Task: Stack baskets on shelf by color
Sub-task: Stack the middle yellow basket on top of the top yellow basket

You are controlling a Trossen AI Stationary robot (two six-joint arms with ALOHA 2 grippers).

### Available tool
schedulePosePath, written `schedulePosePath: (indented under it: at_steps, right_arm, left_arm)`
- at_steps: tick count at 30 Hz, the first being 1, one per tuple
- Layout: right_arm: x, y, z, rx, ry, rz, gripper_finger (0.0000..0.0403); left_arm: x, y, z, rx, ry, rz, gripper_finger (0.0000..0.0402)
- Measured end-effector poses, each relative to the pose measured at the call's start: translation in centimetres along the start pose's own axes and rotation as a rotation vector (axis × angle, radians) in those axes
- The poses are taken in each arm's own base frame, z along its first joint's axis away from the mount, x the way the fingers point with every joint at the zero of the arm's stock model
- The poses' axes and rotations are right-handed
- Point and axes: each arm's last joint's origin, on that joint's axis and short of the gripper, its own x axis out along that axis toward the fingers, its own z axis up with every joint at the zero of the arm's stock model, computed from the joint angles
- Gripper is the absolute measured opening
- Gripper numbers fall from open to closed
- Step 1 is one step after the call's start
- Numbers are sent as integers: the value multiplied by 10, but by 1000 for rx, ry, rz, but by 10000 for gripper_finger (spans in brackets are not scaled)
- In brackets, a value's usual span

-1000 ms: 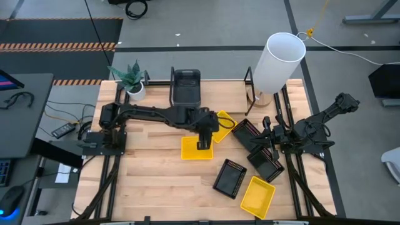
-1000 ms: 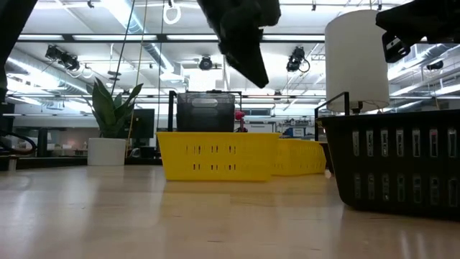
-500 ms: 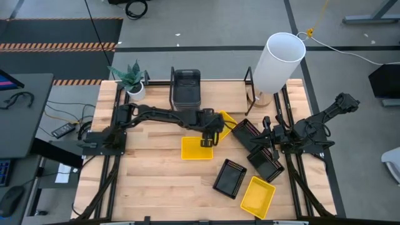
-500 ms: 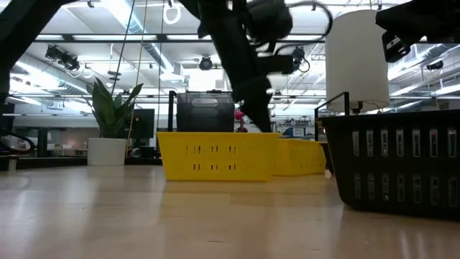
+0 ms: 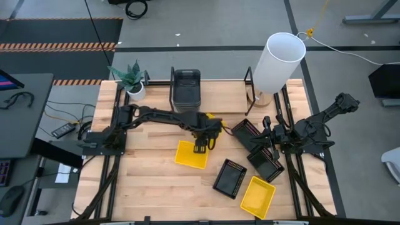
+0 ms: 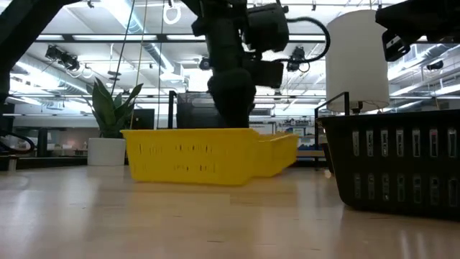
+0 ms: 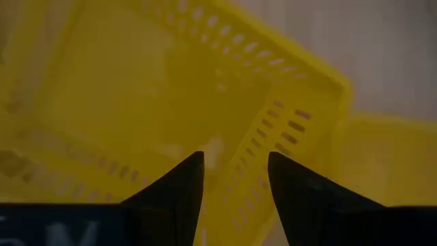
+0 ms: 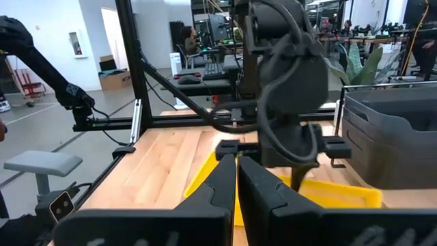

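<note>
High view shows the left gripper [image 5: 201, 145] reaching to mid-table, its fingers part open at the far rim of a yellow basket [image 5: 190, 154] that sits skewed just on the near side of it. A second yellow basket [image 5: 218, 121] peeks out on the far side of that gripper, mostly covered by the arm, so how it lies is hard to read. In the left wrist view the two dark fingers [image 7: 174, 195] straddle the perforated yellow wall [image 7: 270, 147], one inside and one outside; the tips themselves are in view, but the blur hides whether the pads press the plastic. From the low view that basket [image 6: 190, 154] seems to sit flat on the table [image 6: 144, 223], turned askew, though the exact contact is unclear. Right of this gripper lie two black perforated baskets [image 5: 246, 133] beside the right gripper [image 5: 266, 134], whose fingers appear together in its own wrist view [image 8: 236, 183]; it waits at the table's right edge. Nearer the front are another black basket [image 5: 229, 177] and a third yellow one [image 5: 257, 195]. Beyond the left gripper, a dark grey basket [image 5: 186, 87] rests on the shelf [image 5: 219, 89], partly hidden in the low view.
</note>
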Motion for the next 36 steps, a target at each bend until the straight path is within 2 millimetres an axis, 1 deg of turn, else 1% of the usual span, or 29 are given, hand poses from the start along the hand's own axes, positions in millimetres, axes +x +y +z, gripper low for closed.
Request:
schedulePosePath:
  at_steps: [7,13,16,19,22,24,27,31,36]
  right_arm:
    - [0,0,0,0,0,0,23]
    - [0,0,0,0,0,0,23]
    - [0,0,0,0,0,0,23]
    - [0,0,0,0,0,0,23]
    - [0,0,0,0,0,0,23]
    - [0,0,0,0,0,1,23]
    - [0,0,0,0,0,1,23]
    - [0,0,0,0,0,0,23]
    - [0,0,0,0,0,1,23]
  left_arm:
    - [-5,-16,0,32,9,-53,172]
    - [-6,-21,-4,7,57,-133,172]
    - [-8,-21,-6,3,77,-140,172]
    - [-21,-21,-1,4,56,-138,172]
    - [-38,-19,5,4,56,-139,172]
    - [-48,-22,9,18,53,-145,172]
    - [-57,-31,9,34,68,-208,172]
    - [-60,-48,10,23,80,-302,172]
    - [-62,-70,4,74,141,-321,172]
